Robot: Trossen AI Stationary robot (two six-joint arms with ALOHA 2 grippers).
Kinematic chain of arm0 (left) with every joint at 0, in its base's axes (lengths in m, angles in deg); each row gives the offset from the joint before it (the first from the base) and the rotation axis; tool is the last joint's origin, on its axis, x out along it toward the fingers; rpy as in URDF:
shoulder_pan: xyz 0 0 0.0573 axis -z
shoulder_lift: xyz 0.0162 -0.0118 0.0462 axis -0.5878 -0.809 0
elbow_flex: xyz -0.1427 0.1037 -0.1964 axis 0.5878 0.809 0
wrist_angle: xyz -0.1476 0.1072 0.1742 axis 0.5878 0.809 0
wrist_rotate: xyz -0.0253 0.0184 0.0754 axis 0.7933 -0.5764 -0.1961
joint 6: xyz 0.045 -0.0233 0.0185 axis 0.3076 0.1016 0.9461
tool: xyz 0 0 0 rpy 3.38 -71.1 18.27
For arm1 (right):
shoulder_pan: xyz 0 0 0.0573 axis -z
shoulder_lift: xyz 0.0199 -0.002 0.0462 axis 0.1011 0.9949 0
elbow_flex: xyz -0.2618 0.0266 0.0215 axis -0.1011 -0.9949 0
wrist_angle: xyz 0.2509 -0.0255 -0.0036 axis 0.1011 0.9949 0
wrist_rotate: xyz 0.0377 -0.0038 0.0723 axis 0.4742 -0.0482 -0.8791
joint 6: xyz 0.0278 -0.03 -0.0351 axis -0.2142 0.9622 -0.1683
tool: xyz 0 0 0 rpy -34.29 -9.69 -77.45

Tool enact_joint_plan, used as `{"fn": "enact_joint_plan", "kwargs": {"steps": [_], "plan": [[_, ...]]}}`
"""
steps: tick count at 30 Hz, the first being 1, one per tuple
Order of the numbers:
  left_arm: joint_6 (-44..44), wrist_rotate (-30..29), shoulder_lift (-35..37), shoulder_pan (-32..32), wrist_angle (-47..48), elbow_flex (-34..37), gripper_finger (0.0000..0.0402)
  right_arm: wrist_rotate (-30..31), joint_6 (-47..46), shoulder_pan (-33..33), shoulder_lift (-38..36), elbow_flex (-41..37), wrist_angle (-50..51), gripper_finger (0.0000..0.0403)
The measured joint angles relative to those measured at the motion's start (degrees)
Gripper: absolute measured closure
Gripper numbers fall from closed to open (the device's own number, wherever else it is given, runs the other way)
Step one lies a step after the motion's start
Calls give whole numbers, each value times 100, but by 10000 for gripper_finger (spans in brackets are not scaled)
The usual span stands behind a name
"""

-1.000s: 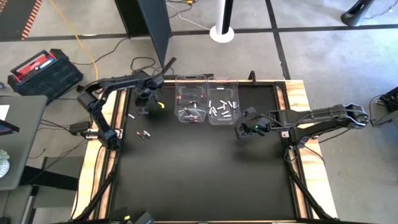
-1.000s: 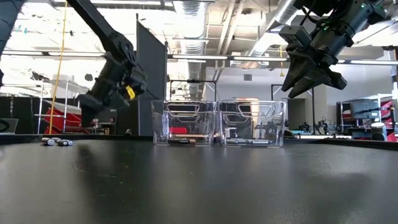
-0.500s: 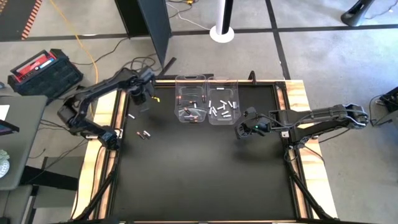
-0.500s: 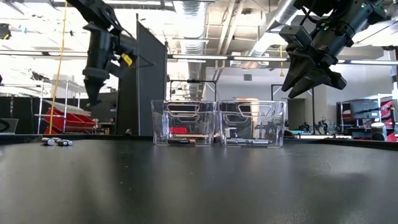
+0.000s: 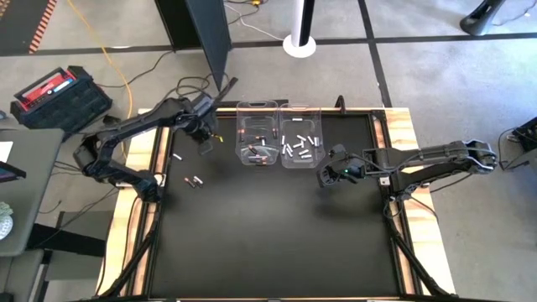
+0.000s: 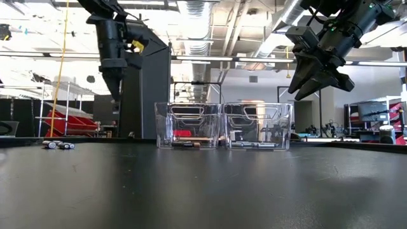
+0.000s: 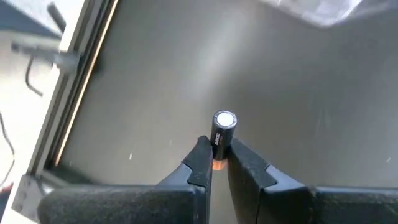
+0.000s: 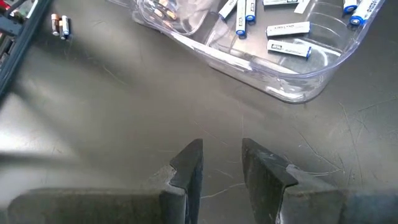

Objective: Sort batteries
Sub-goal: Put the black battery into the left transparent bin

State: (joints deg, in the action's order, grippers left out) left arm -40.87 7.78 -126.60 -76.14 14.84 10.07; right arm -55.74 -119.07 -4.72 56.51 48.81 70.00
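Gripping a dark battery [image 7: 222,132]: left gripper [image 7: 217,160], raised beside bins [image 5: 278,134]. Right gripper [image 8: 222,155]: jaws parted, empty, over table [image 5: 268,235].

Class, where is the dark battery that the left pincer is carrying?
The dark battery is clamped in the left pincer, raised above the table beside the left clear bin.

Black cell [image 7: 222,135] w/ silver cap, orange base, pinched in dark L pincer [image 7: 217,158]. White cells, blue ends [image 8: 288,29] in clear bin [image 8: 298,93] ahead of dark R pincer [image 8: 221,155]. Black mat [image 5: 277,226], tan wood rim.
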Motion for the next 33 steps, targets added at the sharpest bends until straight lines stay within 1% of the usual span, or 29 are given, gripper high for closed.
{"fn": "enact_joint_plan", "kwargs": {"steps": [5, 12, 17, 22, 33], "plan": [[-23, 263, 0, 254, -357, -264, 372, 1, -12, 0, 0, 0, -1, 276], [-48, 273, -12, 477, -870, -1027, 372, 1, -17, 0, 0, 0, -1, 276], [95, 270, -27, 599, -1148, -1509, 372, 0, -17, 2, 0, 0, -3, 276], [114, 271, -33, 712, -1685, -1645, 372, 0, -19, 1, 0, 0, -2, 276], [11, 266, -112, 988, -2926, -1654, 372, 0, -19, 1, 0, 0, -2, 276]]}}
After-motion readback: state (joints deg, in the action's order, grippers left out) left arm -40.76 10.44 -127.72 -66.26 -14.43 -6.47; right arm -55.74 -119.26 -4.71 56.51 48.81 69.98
